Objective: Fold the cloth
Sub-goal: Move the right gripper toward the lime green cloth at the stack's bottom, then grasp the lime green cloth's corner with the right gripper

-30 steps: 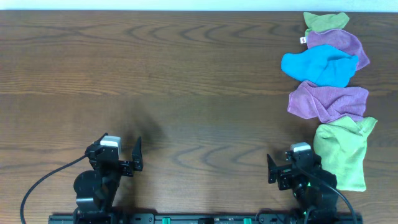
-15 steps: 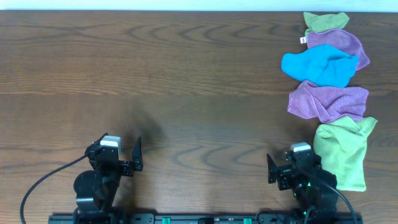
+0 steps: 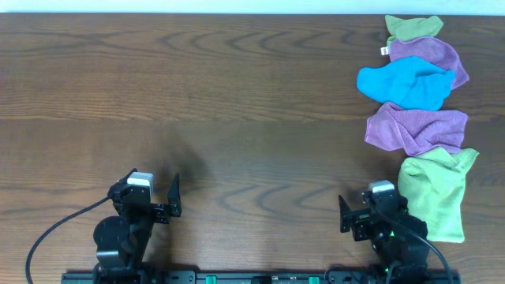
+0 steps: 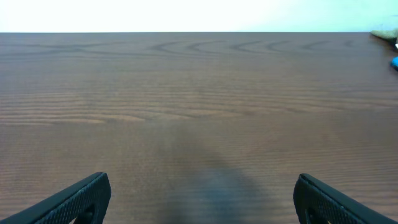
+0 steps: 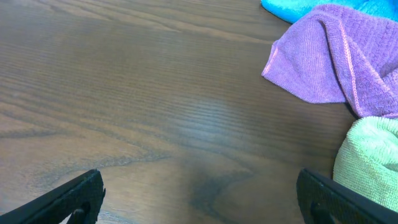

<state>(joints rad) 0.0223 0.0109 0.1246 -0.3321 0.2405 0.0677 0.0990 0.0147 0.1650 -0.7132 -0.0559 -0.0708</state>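
Observation:
The cloth (image 3: 435,193) is lime-green and lies rumpled on the brown table (image 3: 237,102) at the near right; its far-left corner (image 5: 373,158) shows in the right wrist view. My right gripper (image 3: 371,203) rests at the table's front edge just left of the cloth, apart from it. It is open (image 5: 199,194), with only bare wood between the fingers. At the front left, far from the cloth, my left gripper (image 3: 150,189) is also open (image 4: 202,196) over bare wood.
Along the right edge behind the cloth lie a purple cloth (image 3: 417,128), a blue cloth (image 3: 404,84), another purple cloth (image 3: 430,55) and a smaller green cloth (image 3: 412,28). The near purple cloth (image 5: 336,56) touches the lime-green one.

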